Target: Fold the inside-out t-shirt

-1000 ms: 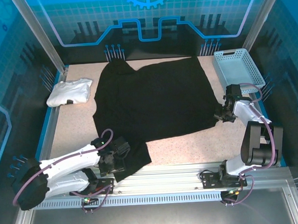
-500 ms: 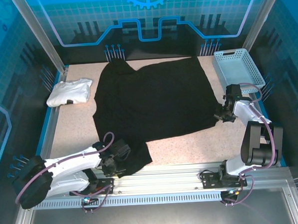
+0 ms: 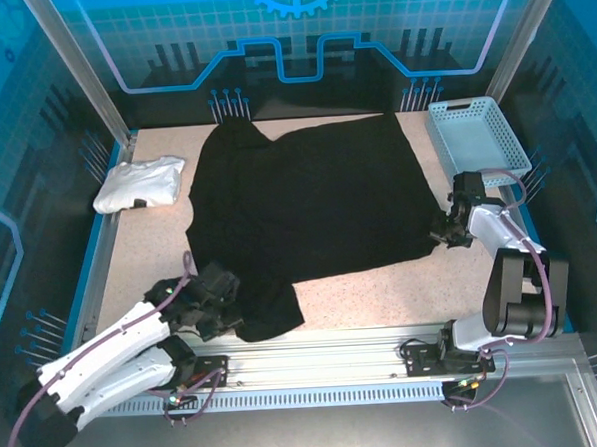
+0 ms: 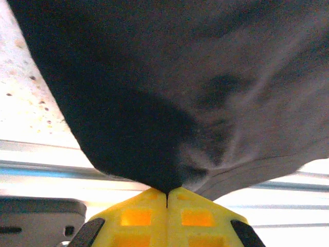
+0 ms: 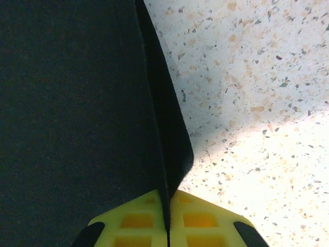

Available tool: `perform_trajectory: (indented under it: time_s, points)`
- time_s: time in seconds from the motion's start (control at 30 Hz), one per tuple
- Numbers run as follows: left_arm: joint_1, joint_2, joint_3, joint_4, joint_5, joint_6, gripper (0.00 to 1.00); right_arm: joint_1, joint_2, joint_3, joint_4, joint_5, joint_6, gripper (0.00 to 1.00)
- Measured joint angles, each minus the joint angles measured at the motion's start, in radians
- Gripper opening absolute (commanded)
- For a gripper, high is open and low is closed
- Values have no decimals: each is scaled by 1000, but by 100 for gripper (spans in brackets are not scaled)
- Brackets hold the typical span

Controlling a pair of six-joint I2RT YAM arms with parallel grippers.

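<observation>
The inside-out t-shirt [image 3: 312, 198] is a large black cloth spread over the middle of the table, plain side up. My left gripper [image 3: 223, 310] sits at its near-left corner, shut on a fold of the cloth [image 4: 154, 154], which bunches up just past the yellow fingers [image 4: 139, 216]. My right gripper [image 3: 447, 234] is at the shirt's right near corner, shut on the hem edge [image 5: 167, 154] that runs between its yellow fingers [image 5: 205, 221].
A folded white garment [image 3: 139, 183] lies at the far left of the table. A pale blue basket [image 3: 477, 139] stands at the far right. The metal rail [image 3: 335, 344] of the table's near edge runs just behind the left gripper. Bare speckled tabletop [image 5: 257, 103] lies right of the shirt.
My left gripper has shut on the shirt's near-left corner and the left arm has lifted a little. The right gripper has stayed where it was.
</observation>
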Motion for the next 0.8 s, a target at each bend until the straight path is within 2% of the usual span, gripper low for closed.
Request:
perform_trajectory:
  time_s: [0.13,0.33,0.47,0.8]
  points:
    - [233,-20,127,-49,16,101,0,-2,-10,0,0,-6,-11,9]
    - [489,53,269,-42,66,292,0,-2,13,41,-5,-21,-19,9]
    - [570,108,301,20,101,369,0,-2,33,81,-6,-31,-22,9]
    - [658,270,389,193,120,477,0,4,135,213,-27,-33,-38,11]
